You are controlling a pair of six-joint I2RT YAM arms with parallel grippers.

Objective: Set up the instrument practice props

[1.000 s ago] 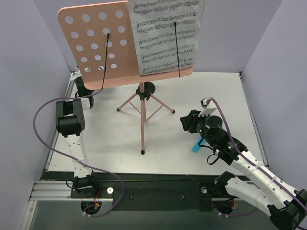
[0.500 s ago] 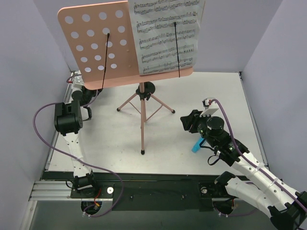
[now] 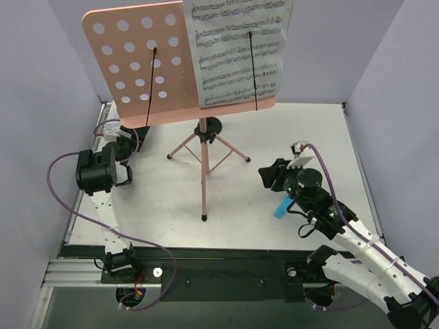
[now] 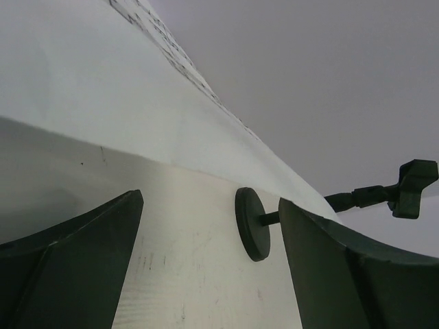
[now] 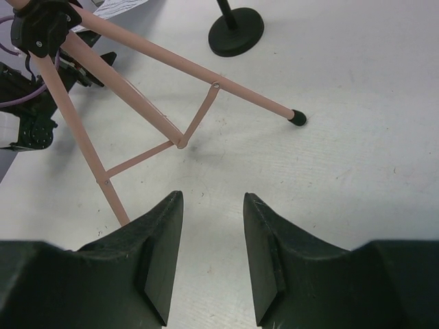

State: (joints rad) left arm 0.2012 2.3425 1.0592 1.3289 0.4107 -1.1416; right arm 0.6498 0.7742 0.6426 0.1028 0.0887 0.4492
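Your left arm has dropped low and drawn back from the far left corner, under the bare half of the pink desk. A moment ago its elbow stood higher and farther out. The left pincer is wide open and holds nothing. Just ahead of it lies the loose page, curved up off the bench, with its notes showing at the far edge. A black round foot sits just past the pincer, on the right.

Nothing else has moved. The desk stands on its tripod. The first page sits on the right half of the desk, with a black wire holder across it. The other wire holder has only pink desk behind it. Your right pincer hangs over the bench near the tripod legs. It is partly open with nothing in it, and it has hardly stirred.

So I think you are lining up to pick up the loose page. It is thin but curved up, so getting a finger under it may be easier. After that it has to go up on the bare half.
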